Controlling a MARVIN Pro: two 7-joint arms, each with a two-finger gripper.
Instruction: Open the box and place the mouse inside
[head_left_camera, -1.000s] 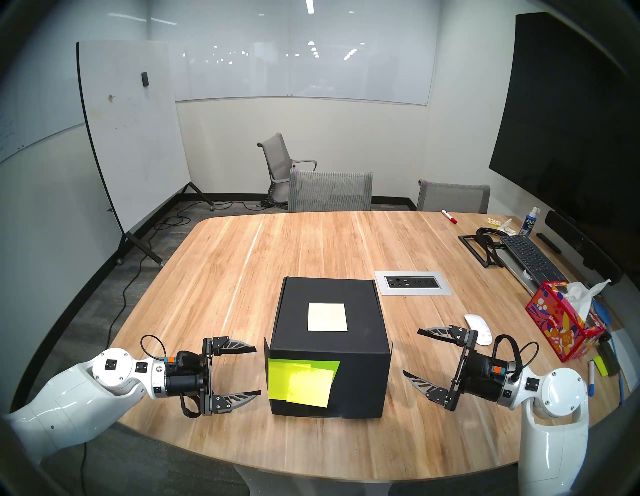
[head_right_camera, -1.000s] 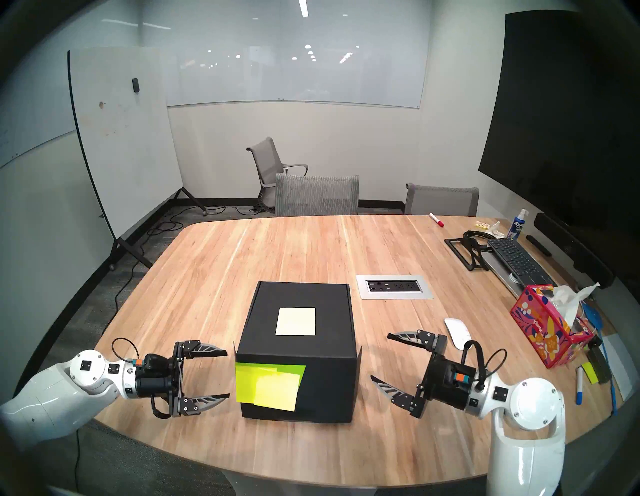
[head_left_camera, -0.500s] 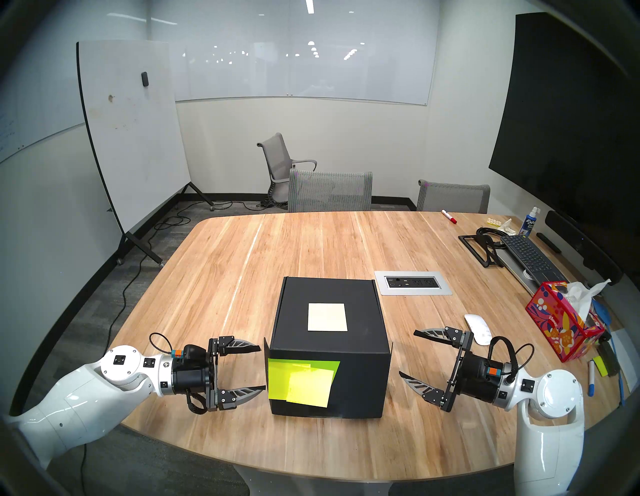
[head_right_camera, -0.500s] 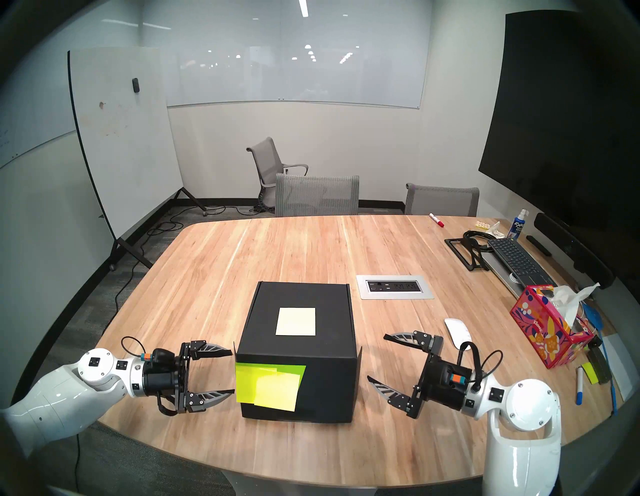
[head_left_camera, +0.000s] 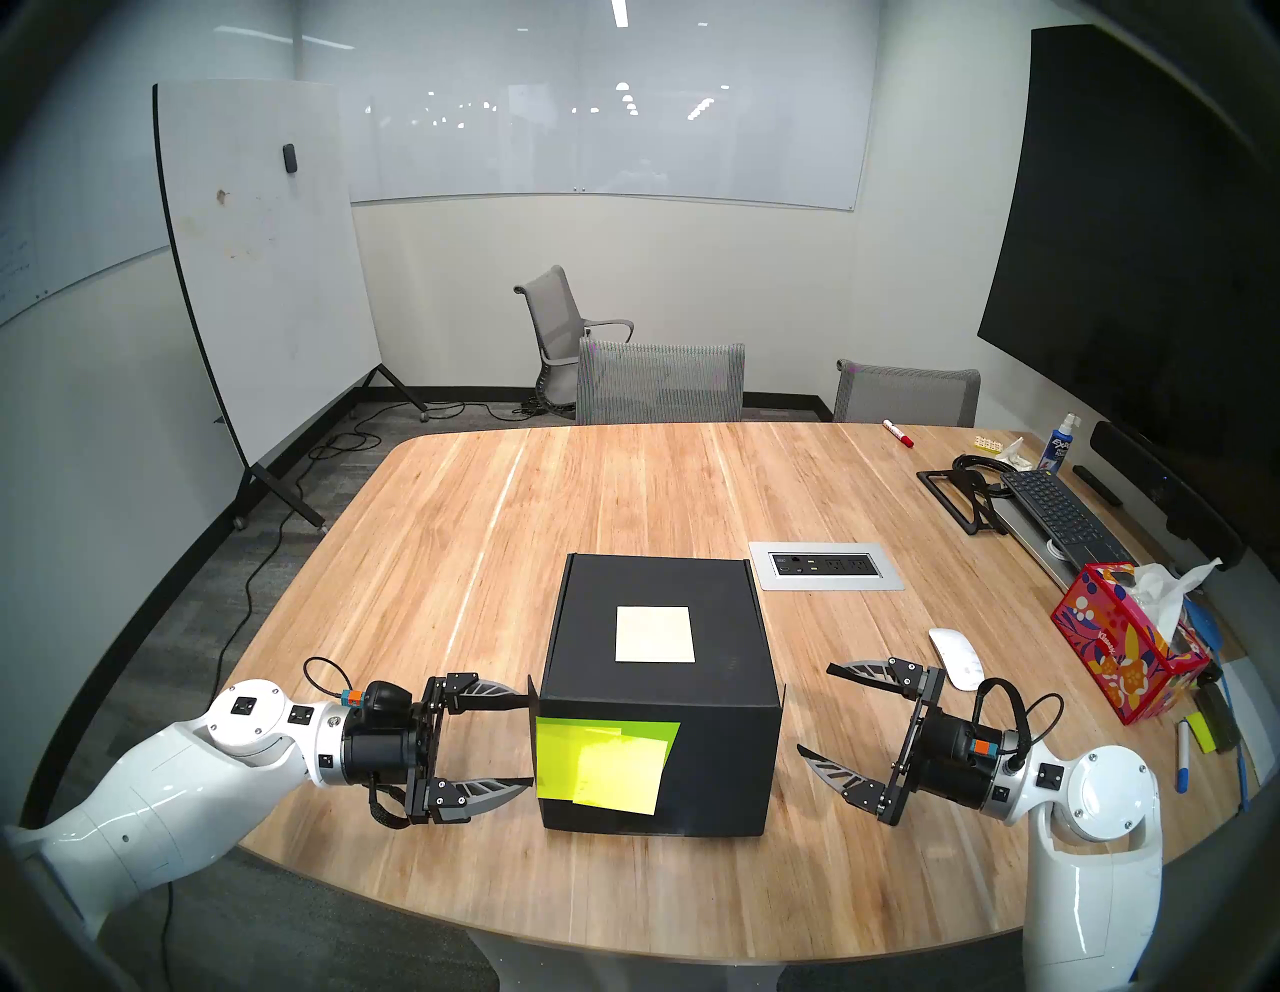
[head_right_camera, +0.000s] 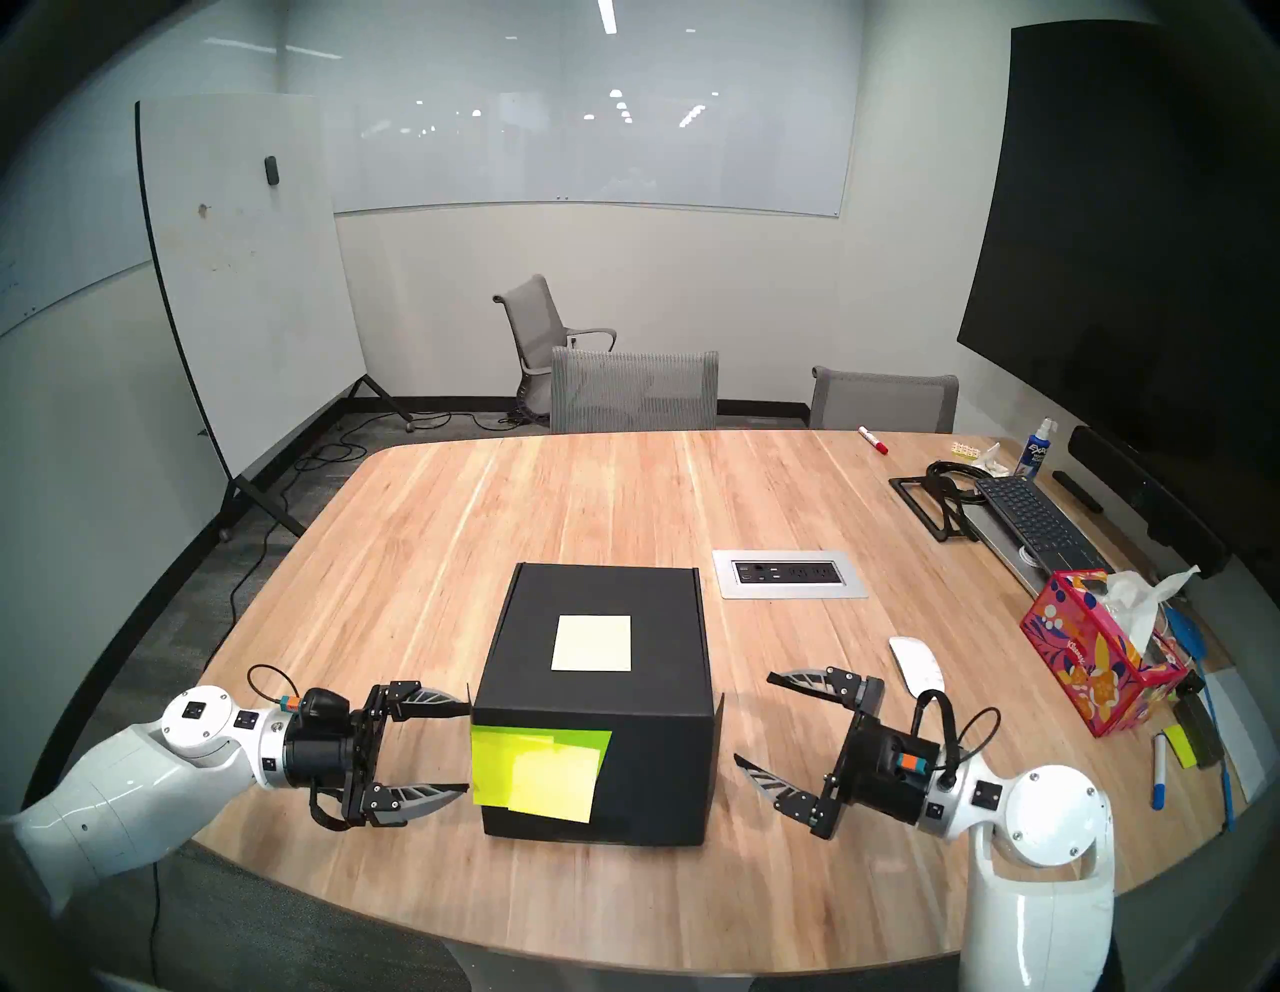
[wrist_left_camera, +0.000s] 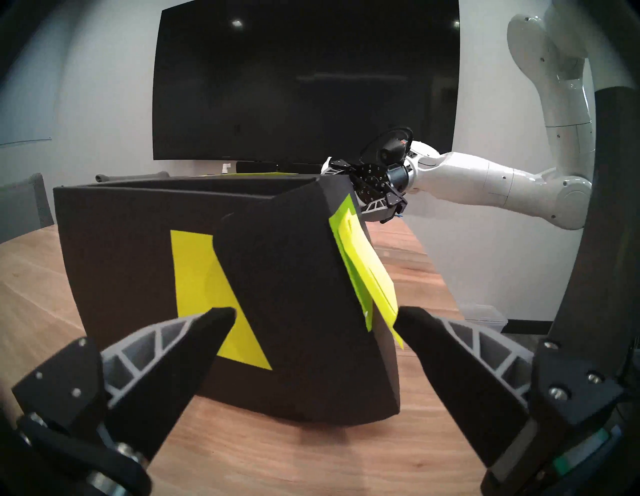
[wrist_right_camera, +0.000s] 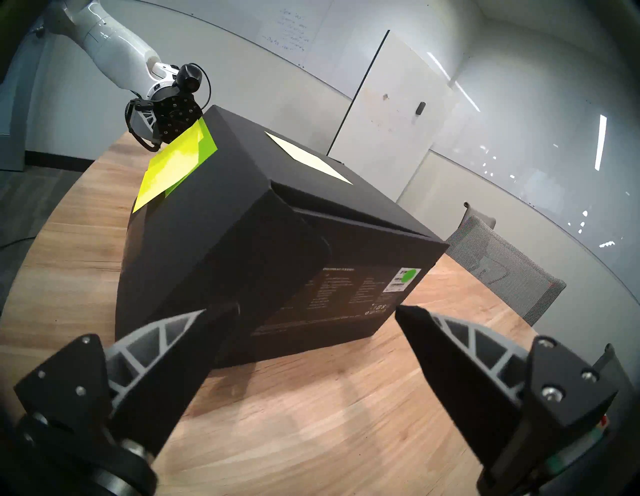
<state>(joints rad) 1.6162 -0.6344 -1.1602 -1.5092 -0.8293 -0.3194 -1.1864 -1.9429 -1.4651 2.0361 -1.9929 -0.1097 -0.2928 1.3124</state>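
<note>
At the near left of the table (head_left_camera: 450, 526), the left gripper (head_left_camera: 523, 745) stands level and spread to its full width, holding nothing; its fingertips (head_left_camera: 518, 700) have reached the left edge of the box (head_left_camera: 658, 700), the far one at or against the small side flap (head_left_camera: 532, 700) that juts from the near left corner, though contact cannot be confirmed. In the left wrist view that flap (wrist_left_camera: 287, 277) sits between the two fingers, partly covering a neon yellow-green label (wrist_left_camera: 204, 284) on the box's left face. Neon sticky notes (head_left_camera: 602, 765) hang on the near face and a pale square note (head_left_camera: 654, 634) lies on the lid, which is down but not fully shut. To the right, the right gripper (head_left_camera: 814, 710) is likewise wide apart and empty, a short way off the box's right side, where a matching flap (wrist_right_camera: 277, 249) shows. Beyond it, near the right arm's wrist, the white mouse (head_left_camera: 956, 658) rests untouched on the table, with a patterned tissue box (head_left_camera: 1122, 658) further right. Assessment: the opening step is in hand and not yet accomplished. The next move appears to call for closing on the flap, or hooking under the lid's near edge, and lifting it back on its far hinge; the light cardboard may slide unless the other arm steadies it.
</note>
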